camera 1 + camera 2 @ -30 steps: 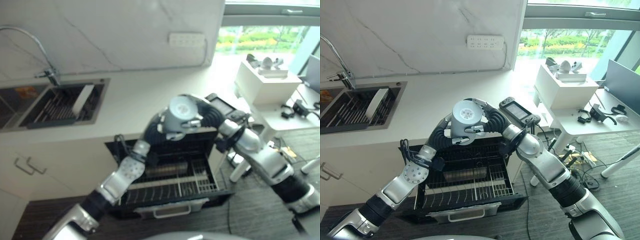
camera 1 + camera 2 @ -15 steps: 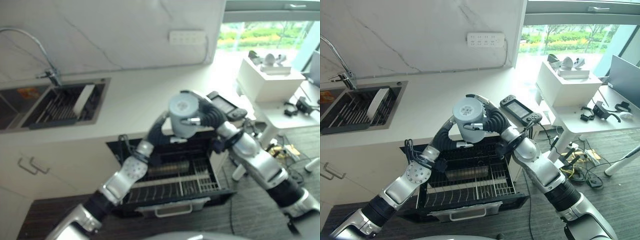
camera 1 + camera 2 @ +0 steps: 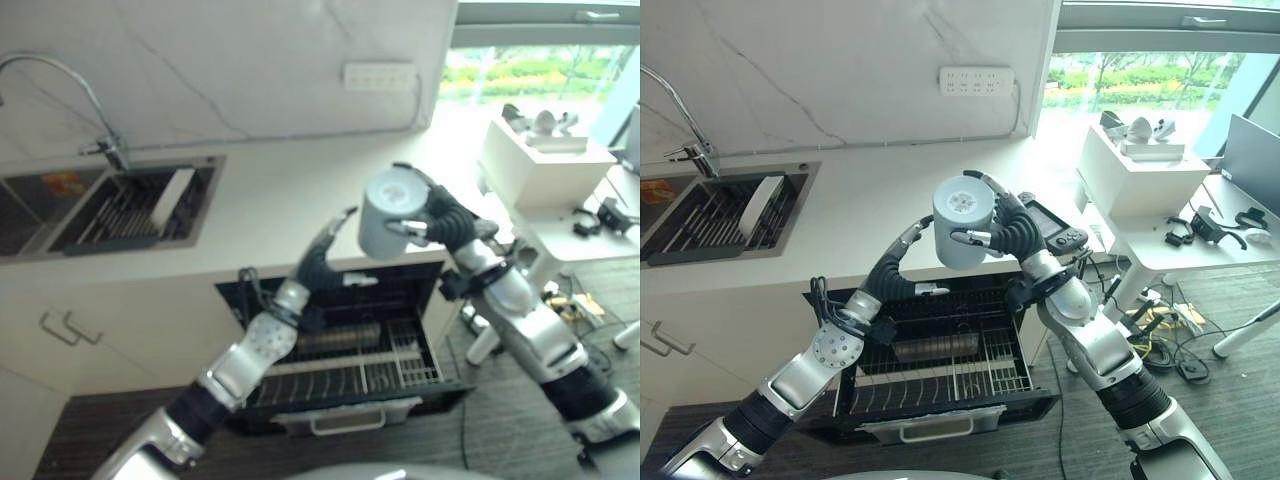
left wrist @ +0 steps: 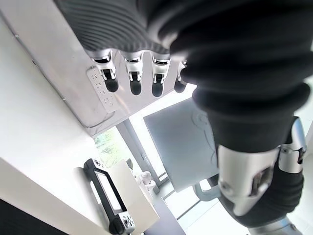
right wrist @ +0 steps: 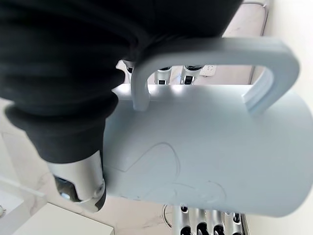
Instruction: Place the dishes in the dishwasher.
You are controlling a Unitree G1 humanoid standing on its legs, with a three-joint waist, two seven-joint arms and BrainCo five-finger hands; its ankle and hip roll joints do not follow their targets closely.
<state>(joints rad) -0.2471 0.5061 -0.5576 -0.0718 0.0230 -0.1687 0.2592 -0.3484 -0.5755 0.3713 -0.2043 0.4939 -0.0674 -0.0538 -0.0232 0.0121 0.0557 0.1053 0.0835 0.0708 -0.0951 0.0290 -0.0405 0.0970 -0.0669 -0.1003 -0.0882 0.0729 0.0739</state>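
Fingers of the right hand [image 3: 1012, 232] clasp the pale grey handled mug [image 3: 963, 222], base up, above the bench's front edge [image 3: 760, 282]. Left hand [image 3: 902, 252], fingers now released and straight, has stayed in place. Transfer complete; open black dishwasher rack [image 3: 940, 370] waits below.

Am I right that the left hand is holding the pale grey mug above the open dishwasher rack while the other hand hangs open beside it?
Not quite: the right hand holds the mug, as the right wrist view shows, fingers curled round it. The left hand is the open one beside it, above the dishwasher rack.
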